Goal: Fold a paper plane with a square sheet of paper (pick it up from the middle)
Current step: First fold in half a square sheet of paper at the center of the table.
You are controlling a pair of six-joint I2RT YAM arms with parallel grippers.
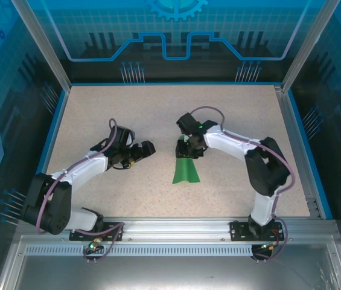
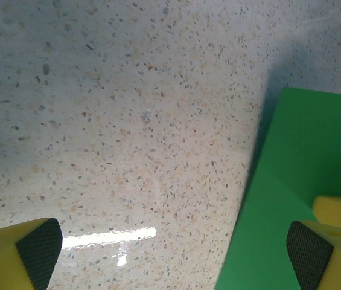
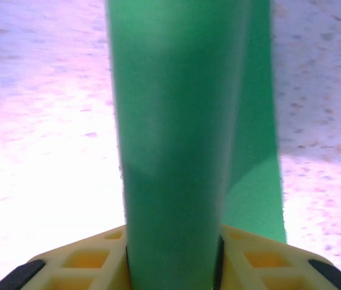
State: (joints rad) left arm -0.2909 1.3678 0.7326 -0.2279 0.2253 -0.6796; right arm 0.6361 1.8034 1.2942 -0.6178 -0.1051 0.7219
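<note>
The paper plane [image 1: 186, 171] is clamped between the fingers of the right gripper [image 1: 185, 148], its narrow end hidden beneath them. The left gripper [image 2: 171, 249] is spread wide; the paper plane lies beside one finger, partly cut off.

free: far half of table [image 1: 158, 103] | obstacle: paper plane [image 1: 186, 172] mid-table, left arm [image 1: 86, 166] and right arm [image 1: 236, 142] flanking it

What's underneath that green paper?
The speckled table shows all round the paper, which rests on it; whatever is beneath is covered. Its far end is pinched in the right gripper.
</note>
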